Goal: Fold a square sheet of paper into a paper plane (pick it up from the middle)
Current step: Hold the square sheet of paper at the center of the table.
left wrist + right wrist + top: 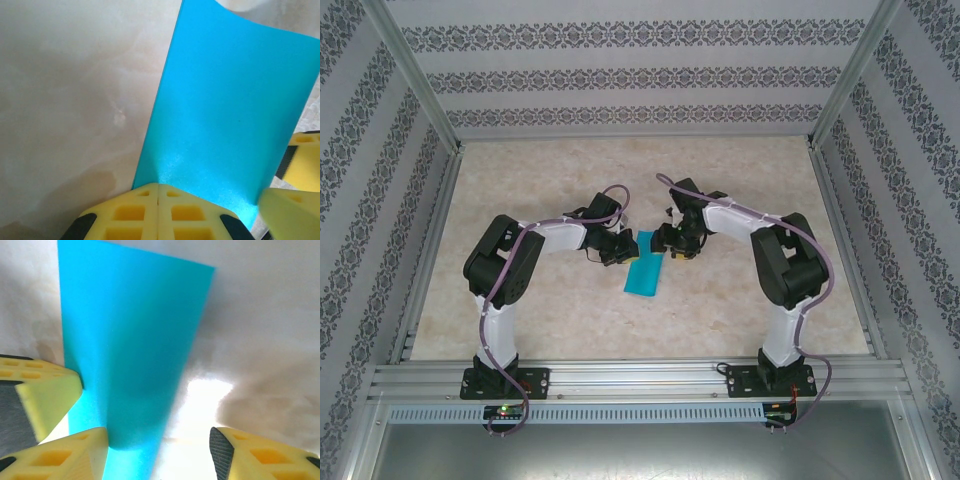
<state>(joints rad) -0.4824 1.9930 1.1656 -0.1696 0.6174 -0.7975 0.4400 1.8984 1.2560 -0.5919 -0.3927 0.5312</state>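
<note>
The square sheet of paper (646,272) is teal-blue and lies in the middle of the table between my two grippers. My left gripper (620,250) is shut on its near edge; in the left wrist view the yellow jaws (158,186) meet tightly where the sheet (225,115) comes out, curving away. My right gripper (672,248) stands open at the sheet's other side. In the right wrist view the paper (130,350) runs past its left finger (85,452), and the gap (157,440) between its fingers is partly over bare table.
The beige marbled tabletop (740,180) is bounded by aluminium rails and patterned walls (620,75) on three sides. Both arm bases (500,380) sit on the near rail. The grippers are close together, fingers nearly touching (302,172).
</note>
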